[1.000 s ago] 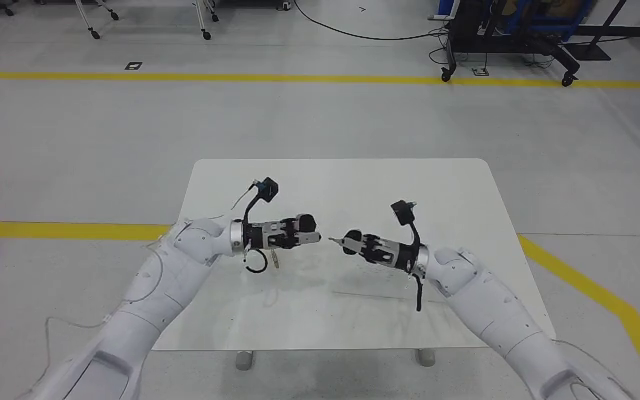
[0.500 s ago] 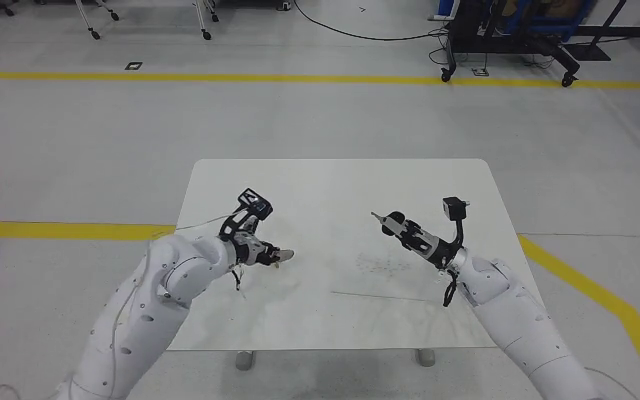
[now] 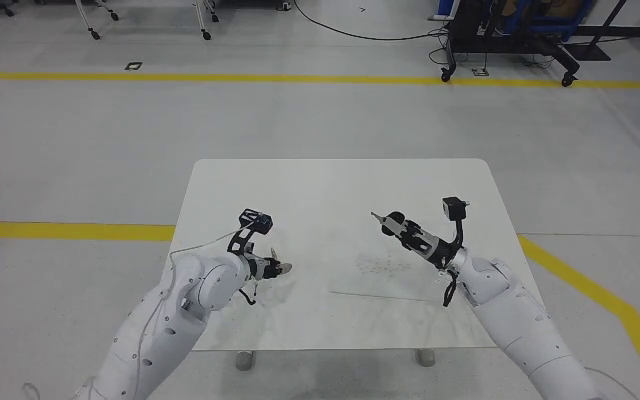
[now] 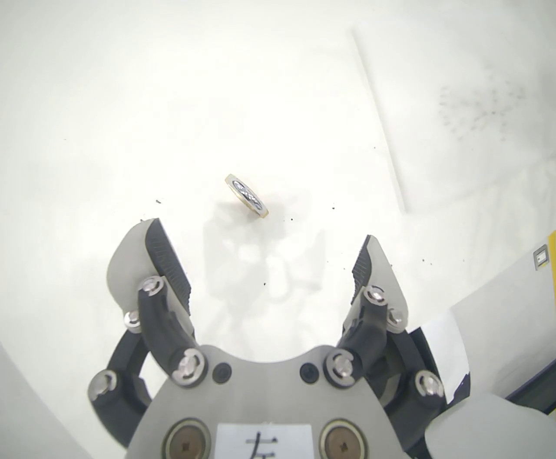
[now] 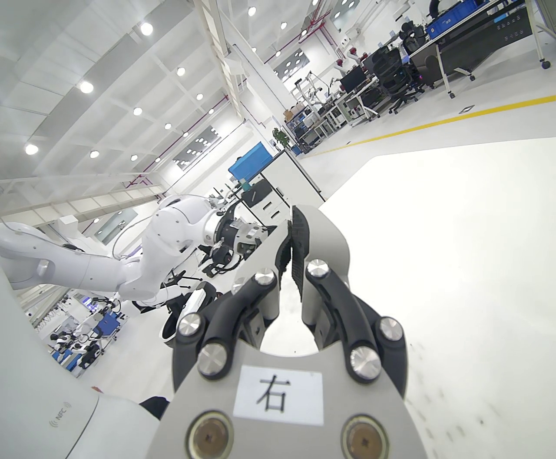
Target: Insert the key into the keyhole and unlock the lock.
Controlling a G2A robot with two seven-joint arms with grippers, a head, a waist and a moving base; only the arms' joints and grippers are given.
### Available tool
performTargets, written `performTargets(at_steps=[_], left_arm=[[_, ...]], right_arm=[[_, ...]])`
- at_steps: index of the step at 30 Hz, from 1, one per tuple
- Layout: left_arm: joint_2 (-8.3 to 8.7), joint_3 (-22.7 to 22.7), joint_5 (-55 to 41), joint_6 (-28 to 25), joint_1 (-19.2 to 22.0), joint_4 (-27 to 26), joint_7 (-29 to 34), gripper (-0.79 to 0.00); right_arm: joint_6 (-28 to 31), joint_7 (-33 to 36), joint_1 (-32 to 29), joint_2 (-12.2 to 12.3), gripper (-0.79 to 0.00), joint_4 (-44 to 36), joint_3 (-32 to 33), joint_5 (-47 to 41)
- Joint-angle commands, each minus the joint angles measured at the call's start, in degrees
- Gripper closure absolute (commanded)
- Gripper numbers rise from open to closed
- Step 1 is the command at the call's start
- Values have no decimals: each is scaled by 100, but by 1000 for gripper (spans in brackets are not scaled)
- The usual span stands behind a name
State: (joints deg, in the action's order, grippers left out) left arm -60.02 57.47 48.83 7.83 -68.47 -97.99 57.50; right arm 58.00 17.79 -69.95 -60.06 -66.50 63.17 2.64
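Key or lock part, you cannot tell which: 1 small oval piece [image 4: 246, 195], pale-rimmed with a patterned metallic face, sits tilted just ahead of the left gripper [image 4: 259, 232], whose fingers are spread wide and empty. The right gripper [image 5: 293, 226] has its pads pressed together; anything pinched there is hidden. Both are over the white table [image 3: 330, 180], which is speckled with dark marks. Yellow floor lines [image 3: 300, 77] run beyond.

Bright ceiling lamps [image 5: 147, 28] wash the white table [image 3: 330, 185]; wrist-view edges bow outward.

Robotics lab hall: yellow lines [image 3: 300, 77] running across floor [image 3: 300, 120], monitors [image 5: 354, 78] sitting on benches [image 5: 478, 39], ceiling lights [image 5: 86, 87] shining overhead.
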Motion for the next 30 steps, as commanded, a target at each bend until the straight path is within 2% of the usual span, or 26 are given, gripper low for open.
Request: performTargets(at_steps=[1, 6, 9, 10, 11, 13, 14, 16, 17, 30], left_arm=[[-68, -174, -50, 121, 155, 251, -68, -576], [-156, -387, -23, 144, 415, 502, 52, -563], [-180, -402, -3, 186, 479, 553, 75, -486], [-187, -394, -6, 211, 492, 556, 59, -416], [-191, -389, -11, 224, 497, 563, 45, -416], [-202, -395, 19, 233, 512, 602, 40, -317], [-210, -413, 11, 197, 525, 623, 73, -243], [-226, -426, -24, 170, 554, 679, 85, -34], [-234, -437, -25, 175, 568, 717, 108, 0], [-304, -501, 61, 122, 664, 821, 218, 0]], right_arm=[[0, 0, 0, 0, 0, 0, 0, 0], [0, 0, 0, 0, 0, 0, 0, 0], [0, 0, 0, 0, 0, 0, 0, 0], [0, 0, 0, 0, 0, 0, 0, 0], [0, 0, 0, 0, 0, 0, 0, 0], [0, 0, 0, 0, 0, 0, 0, 0], [0, 0, 0, 0, 0, 0, 0, 0], [0, 0, 0, 0, 0, 0, 0, 0], [0, 0, 0, 0, 0, 0, 0, 0], [0, 0, 0, 0, 0, 0, 0, 0]])
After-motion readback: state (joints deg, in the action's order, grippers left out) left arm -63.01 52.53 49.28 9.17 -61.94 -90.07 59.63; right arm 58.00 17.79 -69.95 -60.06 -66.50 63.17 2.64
